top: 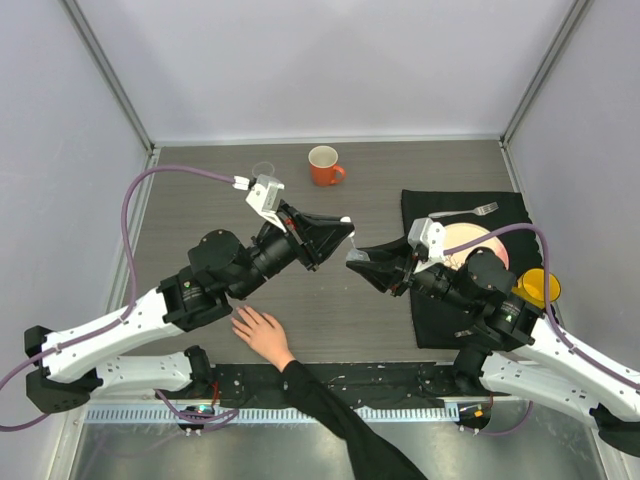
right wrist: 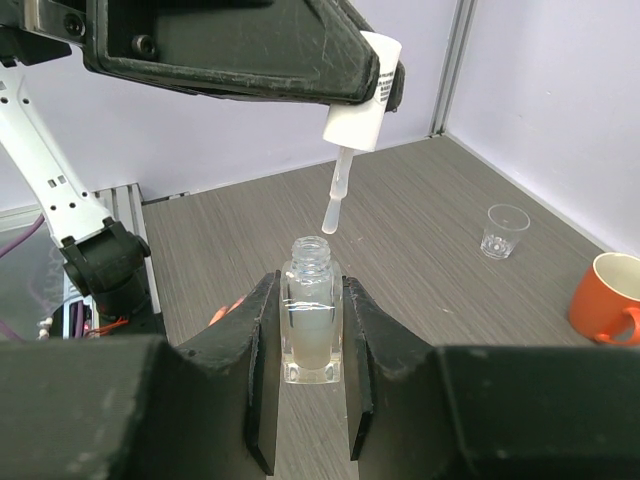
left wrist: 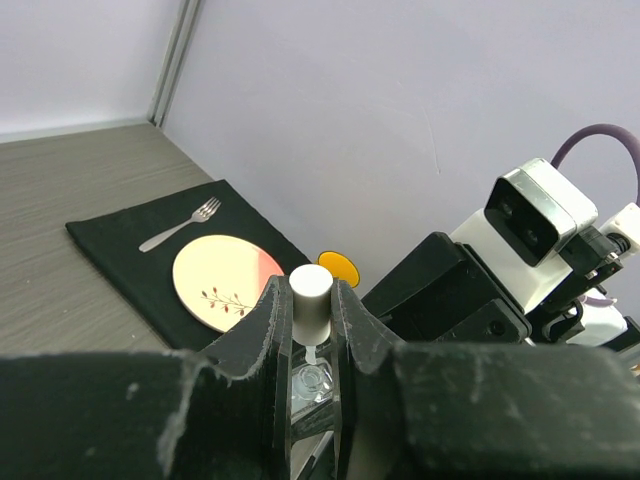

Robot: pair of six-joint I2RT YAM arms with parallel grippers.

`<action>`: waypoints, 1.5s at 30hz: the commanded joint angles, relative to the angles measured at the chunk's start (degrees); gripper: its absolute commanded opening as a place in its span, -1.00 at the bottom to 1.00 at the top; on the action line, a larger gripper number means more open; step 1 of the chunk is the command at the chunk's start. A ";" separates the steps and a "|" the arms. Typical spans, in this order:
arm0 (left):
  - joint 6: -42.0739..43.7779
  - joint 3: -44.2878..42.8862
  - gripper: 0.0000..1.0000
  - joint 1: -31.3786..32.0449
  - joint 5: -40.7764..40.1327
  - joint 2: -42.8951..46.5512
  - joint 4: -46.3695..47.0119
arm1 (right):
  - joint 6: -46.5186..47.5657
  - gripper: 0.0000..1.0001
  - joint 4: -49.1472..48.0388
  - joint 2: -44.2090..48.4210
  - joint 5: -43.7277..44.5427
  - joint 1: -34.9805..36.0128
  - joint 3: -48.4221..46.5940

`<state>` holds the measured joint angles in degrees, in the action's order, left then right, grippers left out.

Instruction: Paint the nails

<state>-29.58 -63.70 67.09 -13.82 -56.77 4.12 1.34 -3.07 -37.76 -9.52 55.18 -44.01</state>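
Arms angled inward, tips nearly meeting: left gripper (top: 340, 232) pinches cap (right wrist: 362, 95), brush (right wrist: 338, 195) just above open bottle (right wrist: 308, 320) clamped in right gripper (top: 358, 258); hand (top: 262, 333) flat, fingers spread, near edge.

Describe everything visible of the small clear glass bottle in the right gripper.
The small clear square-sided glass bottle is uncapped, its round neck open, holding pale cloudy liquid. It stands upright, clamped on two sides by the right gripper. The white-capped brush hangs just above its mouth, not touching.

White cap (left wrist: 310, 292) upright in left hand (left wrist: 308, 305) (plate (left wrist: 225, 285), fork (left wrist: 180, 225) beyond)
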 commanded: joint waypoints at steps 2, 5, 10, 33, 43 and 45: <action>0.32 0.16 -0.99 -0.12 0.46 -0.09 3.79 | -0.73 -0.98 -4.14 0.84 0.91 0.02 -0.46; 0.14 0.07 -0.99 -0.12 0.82 -0.27 3.88 | -0.90 -0.98 -4.05 1.10 1.34 -0.07 -0.38; -0.03 0.51 -0.99 -0.12 0.38 0.43 3.88 | -0.90 -0.98 -3.79 1.46 1.70 0.02 -0.38; -1.62 1.91 -0.99 -0.12 2.92 0.79 3.88 | -1.26 -0.98 -5.19 0.84 2.49 -0.07 -0.37; -2.67 2.44 -0.99 -0.12 3.71 0.17 3.79 | -1.26 -0.98 -6.86 1.02 3.10 0.02 -0.20; -2.85 2.79 -0.99 -0.12 3.98 0.08 4.14 | -2.49 -0.98 -7.30 0.76 2.75 0.02 -0.29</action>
<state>-31.57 -61.01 67.09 -10.96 -56.97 5.37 0.19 -4.89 -37.12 -7.53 55.18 -43.59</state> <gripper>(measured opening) 0.180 0.300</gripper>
